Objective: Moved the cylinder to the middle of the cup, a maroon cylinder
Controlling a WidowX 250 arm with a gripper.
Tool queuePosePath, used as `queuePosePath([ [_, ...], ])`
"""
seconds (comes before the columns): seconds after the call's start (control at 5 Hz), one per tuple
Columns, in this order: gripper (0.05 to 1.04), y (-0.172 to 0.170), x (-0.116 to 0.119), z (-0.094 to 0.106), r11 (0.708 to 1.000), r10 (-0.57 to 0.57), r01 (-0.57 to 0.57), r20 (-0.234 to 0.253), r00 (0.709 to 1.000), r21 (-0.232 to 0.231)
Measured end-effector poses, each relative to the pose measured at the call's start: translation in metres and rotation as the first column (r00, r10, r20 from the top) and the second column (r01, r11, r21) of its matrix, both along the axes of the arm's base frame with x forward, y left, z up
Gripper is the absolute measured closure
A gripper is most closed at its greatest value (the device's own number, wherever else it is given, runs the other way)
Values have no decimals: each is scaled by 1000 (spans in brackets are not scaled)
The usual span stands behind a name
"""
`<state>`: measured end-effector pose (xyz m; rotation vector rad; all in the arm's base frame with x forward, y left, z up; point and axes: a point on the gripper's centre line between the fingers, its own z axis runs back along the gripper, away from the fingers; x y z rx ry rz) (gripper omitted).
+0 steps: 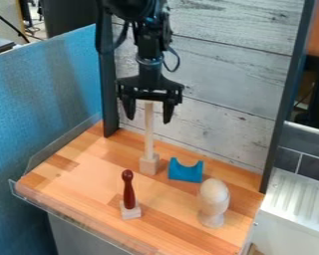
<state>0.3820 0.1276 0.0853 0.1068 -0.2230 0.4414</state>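
While the end effector gapes wide and empty, a glossy maroon cylinder tops a squarish block.

My fingers: matt, plastic-looking. Counter: smooth wood, slight sheen; clear, glossy plastic strip along its near edge. Maroon cylinder: smooth, glossy. Post: matt, bare wood. Blue cradle: smooth plastic. Boards behind the far edge: rough-grained wood.

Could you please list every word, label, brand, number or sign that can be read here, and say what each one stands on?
There are none: I can make out no readable text on the maroon cylinder, the blue block, the wooden counter or the arm.
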Motion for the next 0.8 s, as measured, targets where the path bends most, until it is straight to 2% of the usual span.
queuePosePath([
  [0.4,83,2,15,-8,999,37,-37,-18,999,8],
  [0.6,83,6,27,-3,998,65,-65,-8,998,7],
  [0.8,138,8,33,0,997,80,-80,1,997,9],
])
